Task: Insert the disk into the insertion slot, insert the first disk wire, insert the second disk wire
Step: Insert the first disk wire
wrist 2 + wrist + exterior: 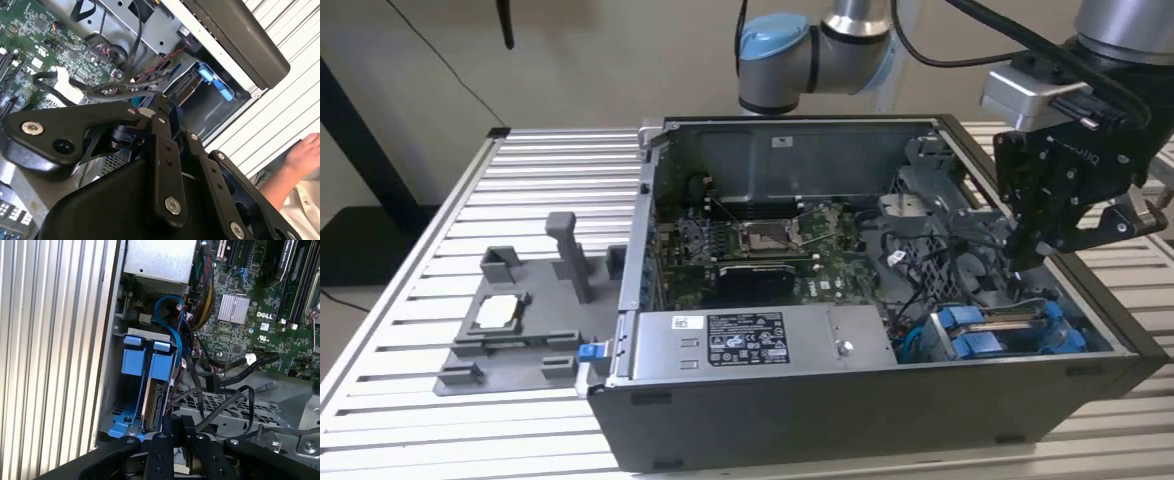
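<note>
The claw hangs inside the open computer case, its tips over the corner that holds the drive cage. In both wrist views its black fingers are nearly closed, a small gap left between the tips. A black wire loops in right up to those tips, but it cannot be told whether the wire is pinched between them or merely lies against them. The disk sits just ahead of the claw. It already stands on edge in the slot, and its connector end faces the fingertips. The bright blue carrier clasps the disk, and a second blue carrier stands beside it, on the side toward the case wall. More black wires trail past the claw across a perforated metal plate toward the green circuit board. In the exterior view the grey power supply box lies well apart from the claw, along the near wall of the case. A grey plastic tray rests still farther from it, outside the case on the ribbed metal table. In the second wrist view a person's hand rests on the table beyond the case, behind the claw's linkage.
</note>
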You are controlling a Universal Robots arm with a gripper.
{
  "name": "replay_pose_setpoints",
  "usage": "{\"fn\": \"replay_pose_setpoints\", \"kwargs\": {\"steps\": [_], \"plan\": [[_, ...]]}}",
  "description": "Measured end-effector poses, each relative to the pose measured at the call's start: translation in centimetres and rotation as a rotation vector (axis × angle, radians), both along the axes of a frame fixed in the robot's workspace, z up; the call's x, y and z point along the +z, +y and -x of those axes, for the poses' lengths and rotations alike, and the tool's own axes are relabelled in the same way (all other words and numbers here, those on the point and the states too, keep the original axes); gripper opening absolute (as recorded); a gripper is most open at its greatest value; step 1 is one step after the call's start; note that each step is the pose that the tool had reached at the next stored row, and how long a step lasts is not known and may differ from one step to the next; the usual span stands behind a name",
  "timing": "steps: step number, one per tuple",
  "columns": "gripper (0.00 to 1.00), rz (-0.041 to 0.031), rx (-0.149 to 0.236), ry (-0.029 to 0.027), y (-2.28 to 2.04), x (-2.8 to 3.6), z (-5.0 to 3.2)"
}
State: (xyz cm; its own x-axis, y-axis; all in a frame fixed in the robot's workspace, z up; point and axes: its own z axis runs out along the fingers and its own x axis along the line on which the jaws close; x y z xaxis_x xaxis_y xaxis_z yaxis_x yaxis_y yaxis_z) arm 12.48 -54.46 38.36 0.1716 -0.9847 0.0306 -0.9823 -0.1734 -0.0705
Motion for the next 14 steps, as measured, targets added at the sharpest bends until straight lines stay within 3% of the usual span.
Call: {"fn": "replay_pose_setpoints", "kwargs": {"steps": [1, 3, 7, 14], "plan": [[0.19, 0.0001, 0.000, 0.0059, -0.20, -0.03, -0.14], [0.19, 0.0001, 0.000, 0.0120, -0.55, -0.15, -0.35], [0.19, -0.0003, -0.017, 0.0127, -0.92, -0.58, -0.38], [0.19, -0.0007, -0.101, 0.0127, -0.96, -1.41, -0.39]]}}
